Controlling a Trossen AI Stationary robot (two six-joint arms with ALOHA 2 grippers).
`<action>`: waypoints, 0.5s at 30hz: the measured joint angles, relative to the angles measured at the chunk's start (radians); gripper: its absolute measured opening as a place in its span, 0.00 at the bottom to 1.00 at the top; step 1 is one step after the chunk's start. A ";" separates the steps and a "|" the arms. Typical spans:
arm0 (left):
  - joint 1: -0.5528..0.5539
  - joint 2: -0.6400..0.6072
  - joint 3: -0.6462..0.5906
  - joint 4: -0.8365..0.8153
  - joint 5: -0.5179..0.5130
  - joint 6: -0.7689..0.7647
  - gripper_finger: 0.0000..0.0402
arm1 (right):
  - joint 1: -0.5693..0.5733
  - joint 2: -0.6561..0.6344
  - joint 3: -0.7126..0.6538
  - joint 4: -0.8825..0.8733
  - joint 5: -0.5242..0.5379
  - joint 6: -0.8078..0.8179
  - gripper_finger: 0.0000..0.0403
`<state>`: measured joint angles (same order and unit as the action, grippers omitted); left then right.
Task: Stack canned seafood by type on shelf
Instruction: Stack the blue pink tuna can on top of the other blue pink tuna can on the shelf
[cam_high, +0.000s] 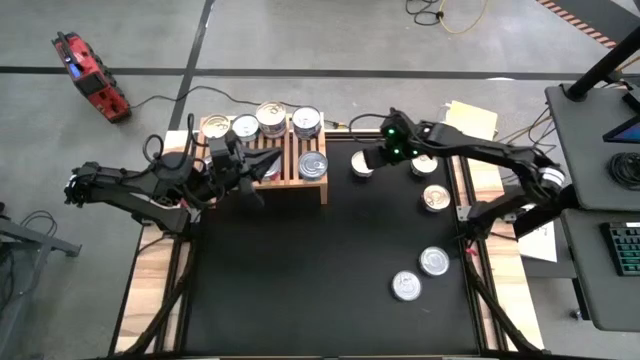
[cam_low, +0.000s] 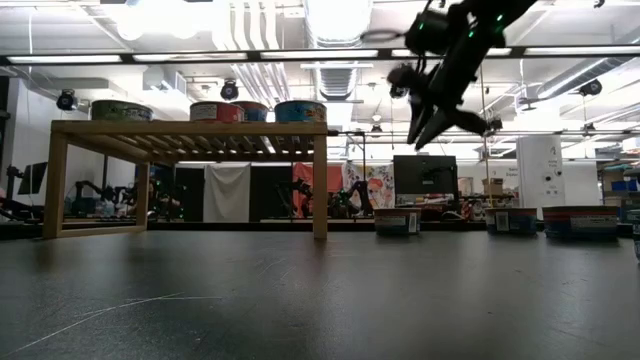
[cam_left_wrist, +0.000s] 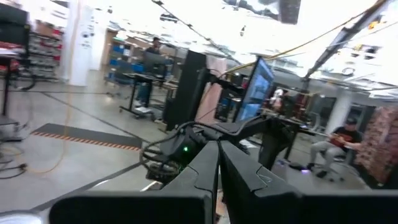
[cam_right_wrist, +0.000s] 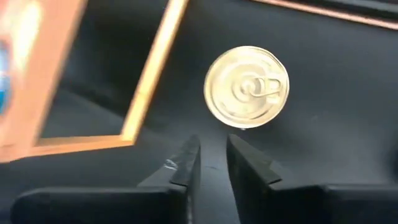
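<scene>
The shelf (cam_high: 268, 172) is a light-wood slatted rack at the table's far left. Several cans stand on its top, among them one with a bluish label (cam_high: 313, 165) and one at the far edge (cam_high: 270, 115). My left gripper (cam_high: 276, 158) hovers shut above the slats and holds nothing. My right gripper (cam_right_wrist: 212, 142) hangs in the air just right of the shelf (cam_low: 190, 130), pointing steeply down. A narrow gap shows between its fingers, with nothing in it. Just beyond its fingertips a can with a pull-tab lid (cam_right_wrist: 247, 87) stands on the black table top.
More cans stand on the table's right half: two at the far right (cam_high: 424, 165) (cam_high: 436, 197) and two nearer the front (cam_high: 434, 261) (cam_high: 406, 286). The shelf's right leg (cam_right_wrist: 149, 81) is close beside my right gripper. The black mat (cam_high: 300, 280) in front of the shelf is bare.
</scene>
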<state>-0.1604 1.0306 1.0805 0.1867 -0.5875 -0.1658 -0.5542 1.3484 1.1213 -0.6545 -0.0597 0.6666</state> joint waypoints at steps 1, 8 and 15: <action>0.000 0.000 0.000 -0.004 -0.011 0.000 0.00 | -0.004 0.020 0.001 0.001 0.000 0.000 0.13; 0.000 0.000 0.001 -0.005 -0.090 0.000 0.00 | -0.006 0.130 0.002 0.025 0.000 -0.001 0.03; 0.000 0.000 0.001 -0.010 -0.138 0.000 0.00 | -0.009 0.214 -0.020 0.115 0.010 -0.008 0.03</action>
<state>-0.1604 1.0309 1.0813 0.1767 -0.7254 -0.1658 -0.5635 1.5626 1.1011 -0.5397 -0.0501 0.6585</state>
